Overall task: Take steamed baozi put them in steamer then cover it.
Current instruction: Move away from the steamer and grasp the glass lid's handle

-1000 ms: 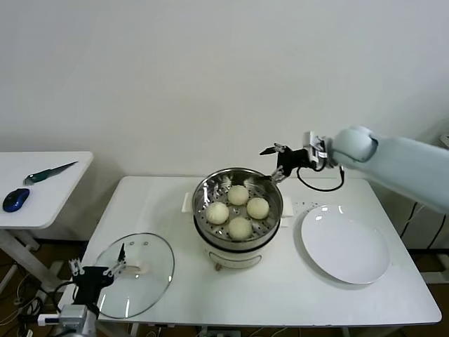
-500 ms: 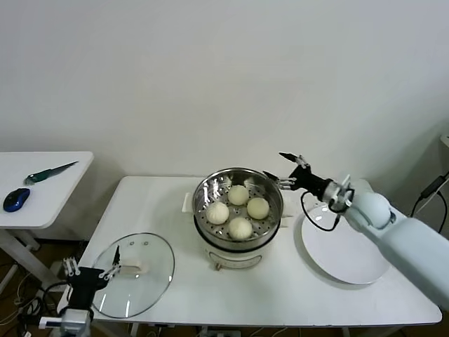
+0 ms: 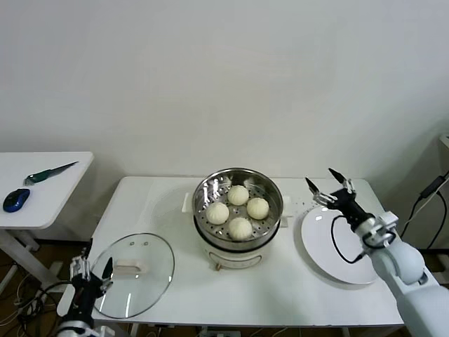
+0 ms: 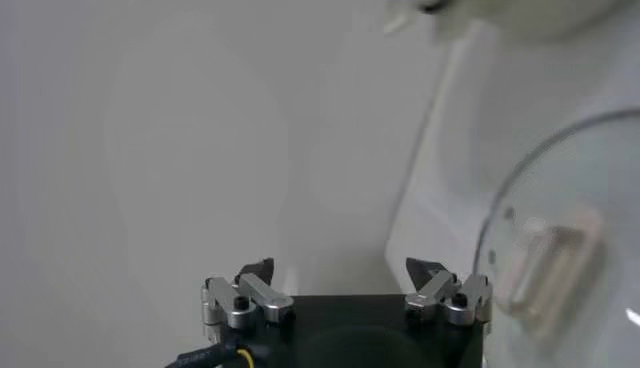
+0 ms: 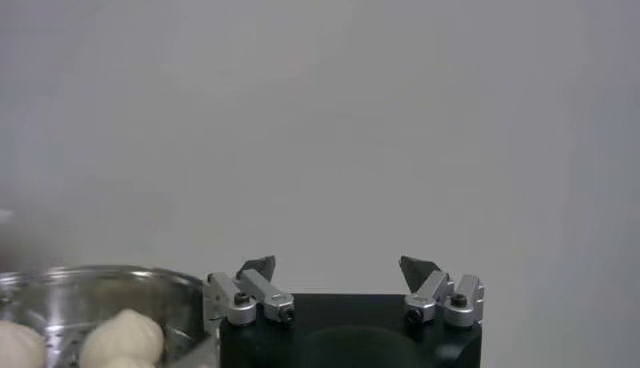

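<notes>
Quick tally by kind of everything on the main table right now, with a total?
Baozi: 4, all in the steamer
Steamer: 1
Glass lid: 1
White plate: 1
Total: 7

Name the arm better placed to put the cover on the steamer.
Left, probably. The left gripper is open beside the cover, lying left of the steamer. The right gripper, also open, is over the plate, across from it.
</notes>
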Available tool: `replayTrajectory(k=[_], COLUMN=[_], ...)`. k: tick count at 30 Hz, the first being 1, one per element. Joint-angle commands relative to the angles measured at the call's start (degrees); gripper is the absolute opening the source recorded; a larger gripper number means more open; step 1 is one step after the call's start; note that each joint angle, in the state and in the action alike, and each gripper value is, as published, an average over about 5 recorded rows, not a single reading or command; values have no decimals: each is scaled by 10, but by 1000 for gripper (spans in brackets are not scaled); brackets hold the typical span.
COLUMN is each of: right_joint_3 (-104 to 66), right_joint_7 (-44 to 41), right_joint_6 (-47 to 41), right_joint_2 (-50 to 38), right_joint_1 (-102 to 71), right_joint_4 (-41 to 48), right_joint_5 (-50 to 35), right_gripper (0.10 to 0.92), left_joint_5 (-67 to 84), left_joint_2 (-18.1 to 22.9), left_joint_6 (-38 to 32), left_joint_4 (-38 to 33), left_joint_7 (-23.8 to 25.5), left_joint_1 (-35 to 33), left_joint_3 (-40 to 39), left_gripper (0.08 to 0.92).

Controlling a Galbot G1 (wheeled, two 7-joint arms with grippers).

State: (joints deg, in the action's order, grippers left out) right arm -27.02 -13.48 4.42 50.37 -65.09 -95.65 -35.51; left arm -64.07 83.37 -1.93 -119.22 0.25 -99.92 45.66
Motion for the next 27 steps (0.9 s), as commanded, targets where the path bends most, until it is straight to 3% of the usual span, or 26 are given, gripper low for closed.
replayTrajectory(k=[1,9,15,27], right_joint_3=[-110,-94,-94,-103], right_joint_7=[2,-1,-2,-5], right_joint_6=[-8,-10,-9,-6], right_joint_2=[59,68,74,76], right_joint_1=[-117,-105,-105,-116], right_joint_4=[-13,2,3,-9], right_joint_5=[36,56,70,97], right_gripper=[823,823,823,823], left_joint_5=[-254,-238,-222,-215], left_joint_2=[9,4,-6,-16], left_joint_6=[-83,-146,-144,-100], left_joint_4=[80,156,209,250], left_joint_7=[-79,-144,-135,-121], left_joint_1=[-11,30,72,130], left_joint_3=[-21,-18,-16,-11], left_gripper=[823,823,823,823])
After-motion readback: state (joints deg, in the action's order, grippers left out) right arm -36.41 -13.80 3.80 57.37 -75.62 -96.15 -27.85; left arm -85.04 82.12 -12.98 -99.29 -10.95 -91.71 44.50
